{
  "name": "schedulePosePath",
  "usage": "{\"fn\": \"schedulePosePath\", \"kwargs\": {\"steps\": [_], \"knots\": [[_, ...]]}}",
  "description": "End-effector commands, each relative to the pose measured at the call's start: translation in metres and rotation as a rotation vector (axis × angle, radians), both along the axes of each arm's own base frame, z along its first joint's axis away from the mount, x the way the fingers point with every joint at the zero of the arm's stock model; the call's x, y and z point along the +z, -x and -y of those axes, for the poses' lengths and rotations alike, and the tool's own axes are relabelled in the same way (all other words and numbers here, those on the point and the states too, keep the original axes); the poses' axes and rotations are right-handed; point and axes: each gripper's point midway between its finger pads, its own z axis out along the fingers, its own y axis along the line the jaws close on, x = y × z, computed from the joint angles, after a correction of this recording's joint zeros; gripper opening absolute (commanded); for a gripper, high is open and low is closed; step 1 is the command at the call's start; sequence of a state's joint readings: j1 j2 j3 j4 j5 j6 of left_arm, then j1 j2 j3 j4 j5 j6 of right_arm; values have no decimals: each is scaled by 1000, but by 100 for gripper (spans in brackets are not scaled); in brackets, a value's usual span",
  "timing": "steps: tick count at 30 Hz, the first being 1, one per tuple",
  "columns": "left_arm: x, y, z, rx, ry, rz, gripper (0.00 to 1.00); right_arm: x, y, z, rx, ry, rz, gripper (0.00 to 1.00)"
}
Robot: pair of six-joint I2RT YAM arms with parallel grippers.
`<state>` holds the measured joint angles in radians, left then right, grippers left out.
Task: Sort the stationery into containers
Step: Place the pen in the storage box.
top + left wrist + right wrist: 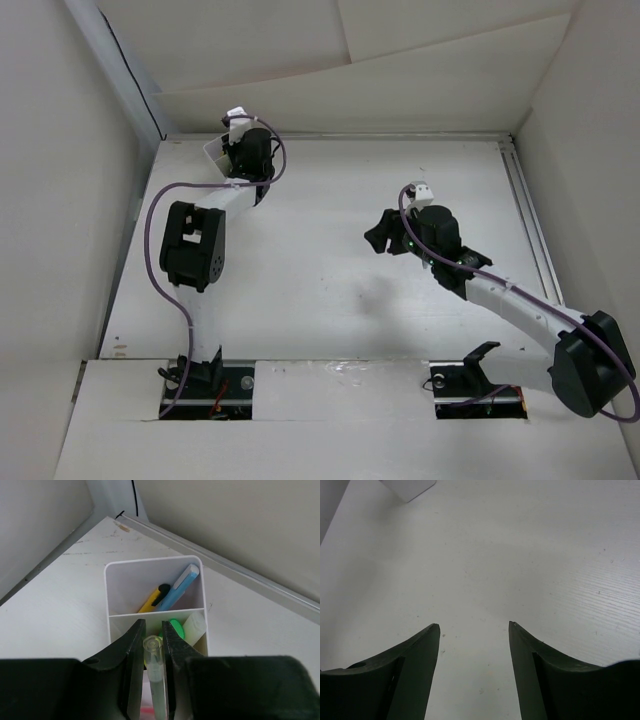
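The left gripper [152, 625] clamps a clear pen [153, 655] over the tray's [125, 575] near compartment, 2 cutters [172, 591] beyond. The right gripper [474, 626] is spread wide above the table [530, 550].

The right gripper [474, 624] fills the bottom of the frame, its two dark fingers [417, 670] spread wide with nothing between them. Beneath lies the bare white table [520, 555]. The corner of a white object [407, 487] juts in at the upper left.
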<state>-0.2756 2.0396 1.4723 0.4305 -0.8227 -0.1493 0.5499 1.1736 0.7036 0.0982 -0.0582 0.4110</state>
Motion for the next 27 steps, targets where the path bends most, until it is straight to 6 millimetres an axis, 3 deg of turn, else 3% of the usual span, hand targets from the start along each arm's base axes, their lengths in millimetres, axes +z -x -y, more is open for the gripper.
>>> {"fn": "schedulePosePath", "kwargs": {"steps": [1,4,7,10,14,16,17,19,20,21,24,26,27], "knots": [[12,1,-3,23,3,53,7,22,-10,0,-21,-32,73,63],[16,1,-1,17,20,55,15,24,-11,0,-21,-38,82,63],[30,8,0,-2,40,83,33,24,-12,2,-34,-34,84,64],[55,11,3,-20,82,139,44,16,-17,8,-86,-25,68,65],[92,18,13,-90,157,216,43,-2,-26,40,-235,68,21,63],[123,26,21,-142,231,287,35,-4,-36,69,-383,103,13,52],[131,29,26,-176,262,303,33,-17,-34,79,-427,123,-37,37],[155,44,51,-283,347,355,30,-19,-42,98,-507,143,-65,20],[162,49,61,-316,411,390,30,-29,-43,103,-537,154,-103,4],[165,54,78,-386,454,390,30,-36,-41,109,-546,181,-137,0],[158,78,128,-507,567,374,29,-56,-47,114,-564,211,-204,0],[131,101,174,-613,622,300,29,-65,-50,113,-552,216,-234,0],[127,110,189,-652,648,296,29,-75,-52,112,-551,237,-262,2]]}}
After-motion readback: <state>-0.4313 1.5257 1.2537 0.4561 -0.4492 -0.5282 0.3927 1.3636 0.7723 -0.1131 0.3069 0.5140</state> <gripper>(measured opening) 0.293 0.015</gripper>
